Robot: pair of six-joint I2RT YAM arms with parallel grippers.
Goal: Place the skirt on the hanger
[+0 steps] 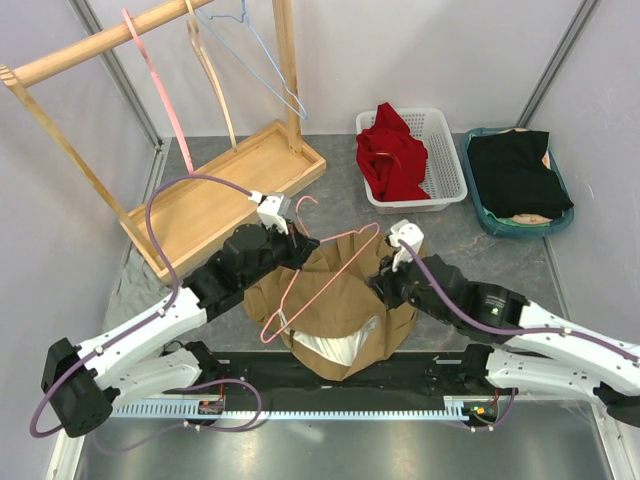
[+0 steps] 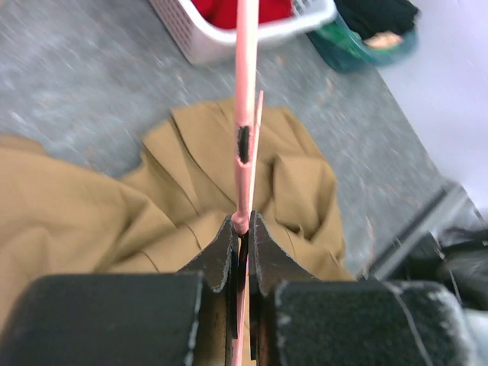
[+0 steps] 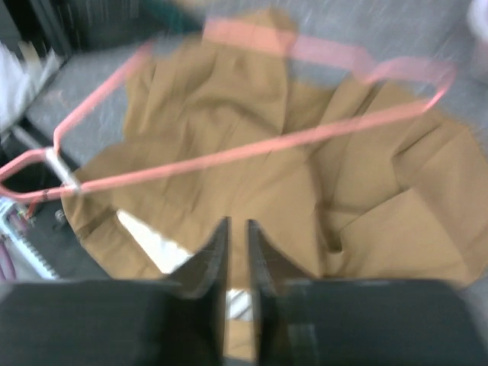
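The tan skirt [image 1: 345, 300] lies crumpled on the table between the two arms, its white lining [image 1: 335, 348] showing at the near edge. A pink hanger [image 1: 340, 237] is held up above it. My left gripper [image 1: 303, 245] is shut on the hanger's rod near the hook; in the left wrist view the pink hanger [image 2: 245, 137] runs straight out from the left gripper [image 2: 241, 225] over the skirt [image 2: 76, 213]. My right gripper [image 1: 385, 280] hovers over the skirt's right side. In its wrist view the right gripper [image 3: 236, 229] shows a narrow gap with nothing in it, above the skirt [image 3: 229, 107] and hanger [image 3: 229, 156].
A wooden rack [image 1: 230, 180] stands at the back left, with a pink hanger [image 1: 155, 75], a wooden one [image 1: 210, 70] and a blue wire one [image 1: 265, 60] on it. At the back right are a white basket [image 1: 445, 175] of red cloth and a teal bin [image 1: 490, 225] holding black cloth.
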